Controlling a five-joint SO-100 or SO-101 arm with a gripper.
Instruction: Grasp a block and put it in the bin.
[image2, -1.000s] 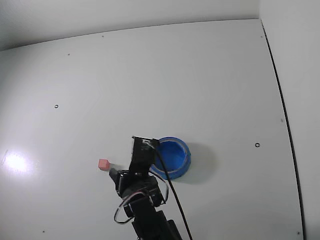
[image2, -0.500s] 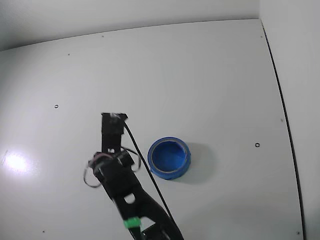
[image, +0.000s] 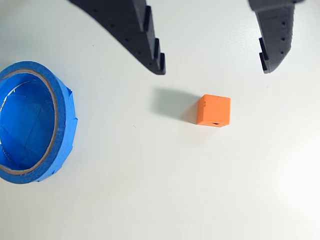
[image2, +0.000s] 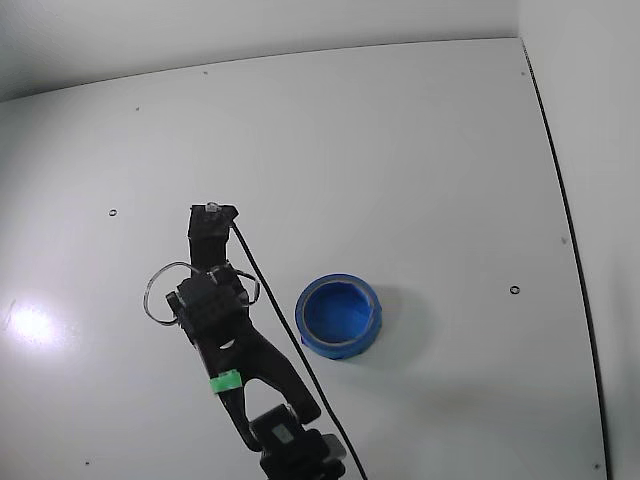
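Sitting flat on the white table (image: 150, 200), the block (image: 214, 110) looks orange in the wrist view; the arm hides it in the fixed view. Cube, no long axis, edges slightly skewed to the frame. Gripper (image: 212, 67) wide apart above it, empty, touching nothing. Bin (image: 30, 122) well left, cropped.

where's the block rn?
In the wrist view, the block sits on the table right of centre, below the open gripper and right of the bin; the arm hides it in the fixed view.

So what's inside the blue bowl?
Nothing that shows: in the wrist view the bin looks empty, though its left part is cut off. The block sits outside on the table.
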